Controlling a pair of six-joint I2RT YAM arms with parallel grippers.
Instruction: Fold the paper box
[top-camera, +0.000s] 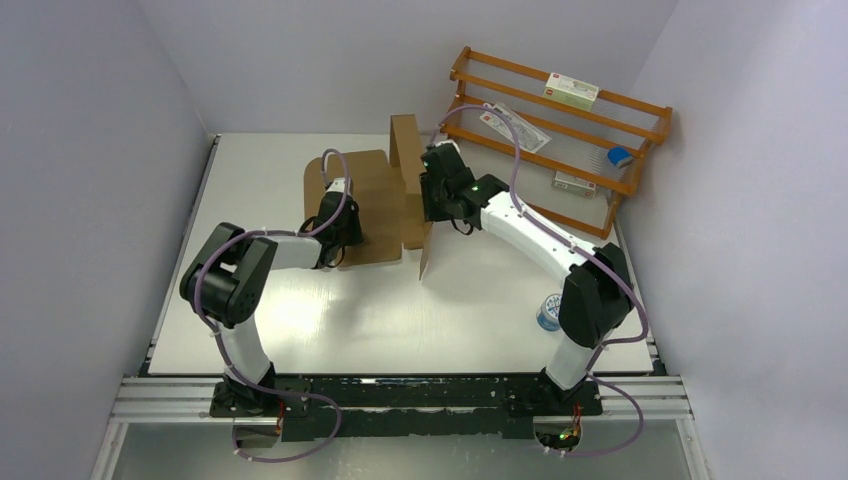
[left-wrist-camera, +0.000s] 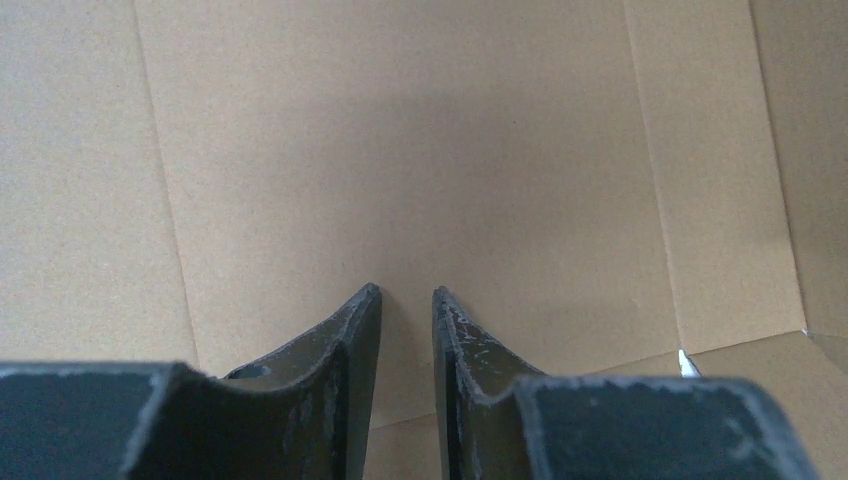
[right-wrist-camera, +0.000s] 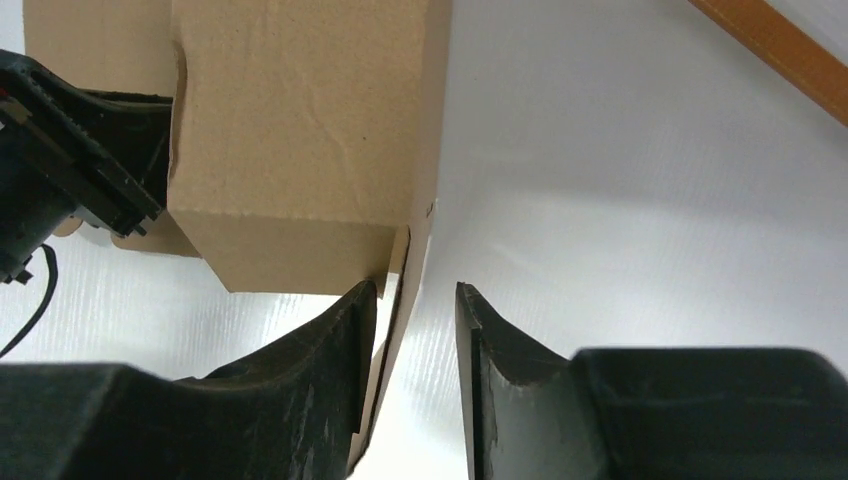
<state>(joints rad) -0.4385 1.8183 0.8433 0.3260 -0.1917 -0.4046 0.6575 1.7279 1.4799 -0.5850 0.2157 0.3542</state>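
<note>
The paper box (top-camera: 375, 195) is a brown cardboard sheet lying on the white table at centre back, with its right side wall (top-camera: 407, 150) standing upright. My left gripper (top-camera: 350, 238) points down at the flat panel (left-wrist-camera: 400, 150). In the left wrist view its fingertips (left-wrist-camera: 407, 292) stand slightly apart over the panel with nothing between them. My right gripper (top-camera: 430, 208) is at the raised wall (right-wrist-camera: 300, 130). Its jaws (right-wrist-camera: 415, 290) are open. The wall's thin edge (right-wrist-camera: 400, 300) runs between them, close against the left finger and apart from the right one.
An orange wooden rack (top-camera: 560, 130) leans at the back right, holding white cartons (top-camera: 570, 92) and a blue item (top-camera: 620, 156). A small round blue-and-white tin (top-camera: 548, 312) sits beside the right arm. Grey walls close in on both sides.
</note>
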